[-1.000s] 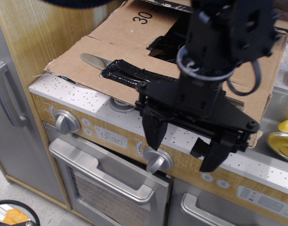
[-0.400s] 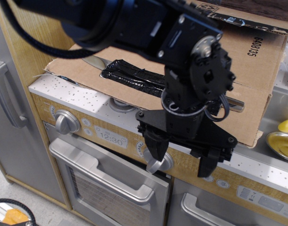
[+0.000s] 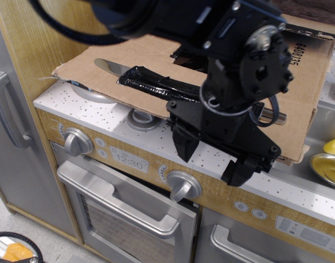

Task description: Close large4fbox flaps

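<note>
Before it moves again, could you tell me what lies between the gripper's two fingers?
In the only view, the open gripper frames bare speckled countertop, with the large4fbox edge just above.

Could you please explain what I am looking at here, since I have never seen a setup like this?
There is one picture, taken from in front of and above a toy kitchen. The big black machine is a robot arm; its gripper, a two-fingered claw, hangs open and holds nothing. Behind it, a large brown cardboard box sits on the speckled counter. Its flaps are folded across the top, where a black-taped knife lies, with a dark gap still showing. Below are the oven door and knobs. At the right edge, a small metal bowl sits beside something yellow.
</note>
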You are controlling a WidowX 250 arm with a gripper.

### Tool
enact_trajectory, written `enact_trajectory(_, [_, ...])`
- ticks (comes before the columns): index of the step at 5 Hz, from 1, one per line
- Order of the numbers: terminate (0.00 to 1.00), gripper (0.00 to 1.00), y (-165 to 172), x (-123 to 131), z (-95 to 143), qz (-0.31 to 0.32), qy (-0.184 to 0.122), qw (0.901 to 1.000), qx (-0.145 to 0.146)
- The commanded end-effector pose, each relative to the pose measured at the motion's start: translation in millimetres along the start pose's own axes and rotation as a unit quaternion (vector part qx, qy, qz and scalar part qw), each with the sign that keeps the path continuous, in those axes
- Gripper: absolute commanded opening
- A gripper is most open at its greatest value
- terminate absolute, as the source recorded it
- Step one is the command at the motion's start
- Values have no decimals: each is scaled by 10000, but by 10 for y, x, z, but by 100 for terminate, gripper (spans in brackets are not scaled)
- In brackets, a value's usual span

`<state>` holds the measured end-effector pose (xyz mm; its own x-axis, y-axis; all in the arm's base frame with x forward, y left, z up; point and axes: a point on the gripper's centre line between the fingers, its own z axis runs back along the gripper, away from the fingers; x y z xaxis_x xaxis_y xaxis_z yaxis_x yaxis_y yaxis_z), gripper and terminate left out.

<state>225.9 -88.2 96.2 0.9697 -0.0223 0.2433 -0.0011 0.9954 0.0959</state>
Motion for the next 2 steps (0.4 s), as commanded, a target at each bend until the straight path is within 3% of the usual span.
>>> enact_trajectory(1, [0, 100, 22, 398, 314, -369, -626, 9968, 336])
enact_trajectory(2, [0, 100, 84, 547, 444, -457, -788, 9950, 417])
